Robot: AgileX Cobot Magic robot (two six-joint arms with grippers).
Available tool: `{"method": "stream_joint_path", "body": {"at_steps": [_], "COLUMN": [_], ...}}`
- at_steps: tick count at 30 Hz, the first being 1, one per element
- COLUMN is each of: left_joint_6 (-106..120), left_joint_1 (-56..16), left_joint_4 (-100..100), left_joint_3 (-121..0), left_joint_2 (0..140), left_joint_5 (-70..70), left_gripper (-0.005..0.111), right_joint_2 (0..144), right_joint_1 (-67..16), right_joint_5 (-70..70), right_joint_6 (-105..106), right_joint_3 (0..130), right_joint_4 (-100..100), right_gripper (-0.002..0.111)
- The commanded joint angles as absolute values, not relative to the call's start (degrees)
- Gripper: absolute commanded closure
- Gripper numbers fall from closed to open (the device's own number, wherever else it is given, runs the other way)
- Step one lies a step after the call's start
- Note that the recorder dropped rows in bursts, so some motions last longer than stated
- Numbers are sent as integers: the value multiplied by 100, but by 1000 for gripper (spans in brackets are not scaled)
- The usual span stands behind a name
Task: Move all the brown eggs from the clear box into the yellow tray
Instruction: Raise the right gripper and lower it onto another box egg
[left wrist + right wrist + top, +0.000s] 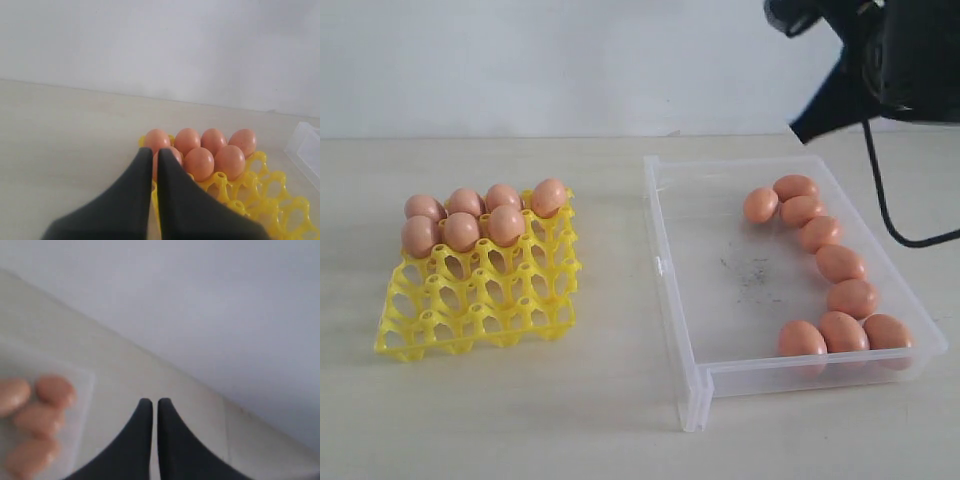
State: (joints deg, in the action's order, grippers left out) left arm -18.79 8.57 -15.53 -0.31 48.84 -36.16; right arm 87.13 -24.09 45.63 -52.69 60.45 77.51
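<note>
Several brown eggs (462, 230) fill the far cups of the yellow tray (470, 320) on the left of the table. More brown eggs (840, 263) lie in a curved line along the right side of the clear box (665, 270). My left gripper (155, 152) is shut and empty, hovering well back from the tray's (260, 195) eggs (199, 162); the exterior view does not show it. My right gripper (155, 402) is shut with nothing in it, raised beyond the box's (85, 385) far corner, with blurred eggs (42, 417) off to one side.
The black right arm (880, 60) hangs over the box's far right corner, with a cable (880, 190) trailing down beside it. A pale wall stands behind the light table (600, 420). A corner of the clear box (305, 145) shows in the left wrist view.
</note>
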Motion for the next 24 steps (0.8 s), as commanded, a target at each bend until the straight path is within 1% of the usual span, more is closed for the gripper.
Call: {"method": "stream_joint_path", "body": {"at_steps": [1,7,9,18,20,22,23,24], "left_joint_6": [-1992,-1992,-1992,-1992,-1992,-1992,-1992,-1992], "left_joint_1": [841,841,841,841,841,841,841,841], "left_joint_4": [-1589,-1589,-1604,-1604,-1604,-1615,-1615,-1615], "left_joint_3": [0,0,0,0,0,0,0,0], "left_joint_2": [4838,4838,4838,4838,4838,4838,4838,4838], "left_joint_5": [-3632,-3629,-3616,-3591,-3591,-3598,-3598,-3598], "left_gripper": [103,103,103,103,103,103,103,103], "right_joint_2": [8637,8787,8929,9673,9803,9913,9955,10004], "right_joint_1": [-2382,-2382,-2382,-2118,-2107,-2107,-2107,-2107], "right_joint_5": [5581,4365,4284,4682,4759,4799,4819,4819], "right_joint_6": [-2986,44,620,485,485,428,313,134], "right_joint_3": [6003,6003,6011,6149,6186,6197,6197,6197], "right_joint_4": [5157,1702,1390,1004,934,934,934,934], "right_gripper": [108,108,108,108,103,92,82,75]}}
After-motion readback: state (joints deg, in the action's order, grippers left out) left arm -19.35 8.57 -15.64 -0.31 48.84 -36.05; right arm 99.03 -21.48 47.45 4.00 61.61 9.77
